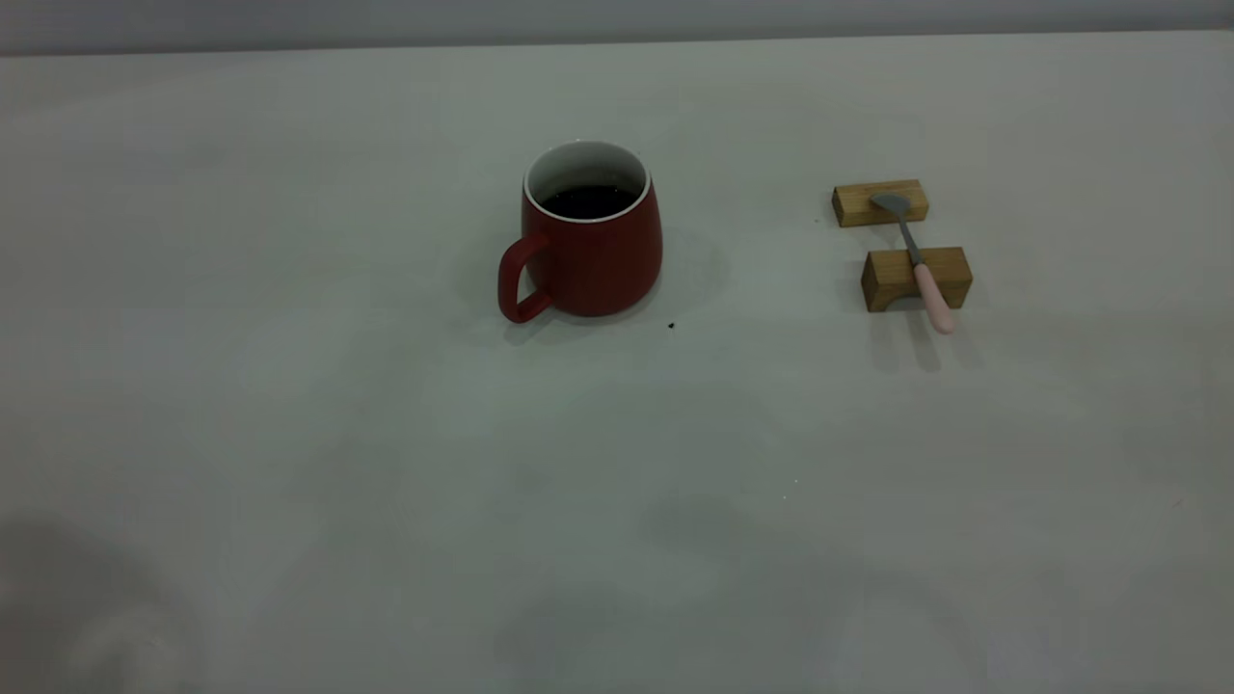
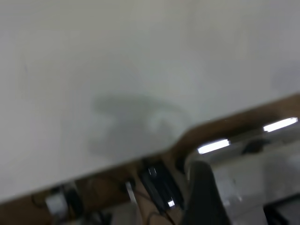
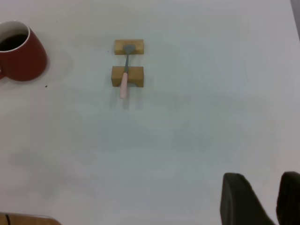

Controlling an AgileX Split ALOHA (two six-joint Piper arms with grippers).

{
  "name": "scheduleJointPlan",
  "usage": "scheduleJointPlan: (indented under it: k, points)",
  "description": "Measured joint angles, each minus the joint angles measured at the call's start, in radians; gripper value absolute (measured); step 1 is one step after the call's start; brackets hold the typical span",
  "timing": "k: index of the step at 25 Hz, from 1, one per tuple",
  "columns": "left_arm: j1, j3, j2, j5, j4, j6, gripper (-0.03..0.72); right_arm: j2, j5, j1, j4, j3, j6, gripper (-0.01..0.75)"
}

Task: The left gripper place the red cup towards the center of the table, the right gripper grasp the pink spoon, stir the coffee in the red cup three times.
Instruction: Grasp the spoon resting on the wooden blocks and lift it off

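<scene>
Right gripper point(image 3: 262, 199) shows only in its own wrist view: two dark, blunt-tipped fingers point(image 3: 239, 197) with a narrow gap between them, holding nothing, above bare table point(image 3: 197, 131), well apart from the spoon. Left gripper point(image 2: 201, 192): just one dark finger is visible in its wrist view, above the table edge, but the gripper is open. Below that edge sit brown flooring, cables and bright light strips, all blurred. Neither arm appears in the exterior view.

Spoon point(image 1: 914, 255): slim, grey metal bowl and stem, rounded pale pink handle. It lies bridged across two tan wooden blocks. The bowl rests on the far block point(image 1: 879, 202), which is low and flat. The stem crosses the near block point(image 1: 916, 278), which is taller and notched underneath. The pink handle overhangs the near block toward the camera, clear of the table. Nothing blocks the spoon.

Cup point(image 1: 590, 231): squat dark-red mug, matte, wider at the base, white rim and inside, upright near table centre, well apart from the blocks to their left. Its loop handle points left and toward the camera. Coffee point(image 1: 588, 200) is a dark disc low against the white walls.

Table is pale grey-white, matte, plain. A tiny dark speck point(image 1: 671, 326) lies just beside the cup base.
</scene>
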Motion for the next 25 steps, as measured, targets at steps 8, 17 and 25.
scheduleJointPlan:
  k: [8, 17, 25]
  points:
    - [0.000, 0.315, -0.254, -0.023, 0.000, -0.051, 0.586, 0.000, 0.000, 0.000, 0.000, 0.000, 0.000, 0.237]
    - [0.000, 0.389, -0.553, -0.060, 0.000, -0.052, 0.586, 0.000, 0.000, 0.000, 0.021, 0.000, 0.005, 0.237]
    - [0.056, 0.389, -0.797, -0.052, 0.000, -0.052, 0.586, 0.088, -0.061, 0.000, 0.131, -0.029, 0.039, 0.265]
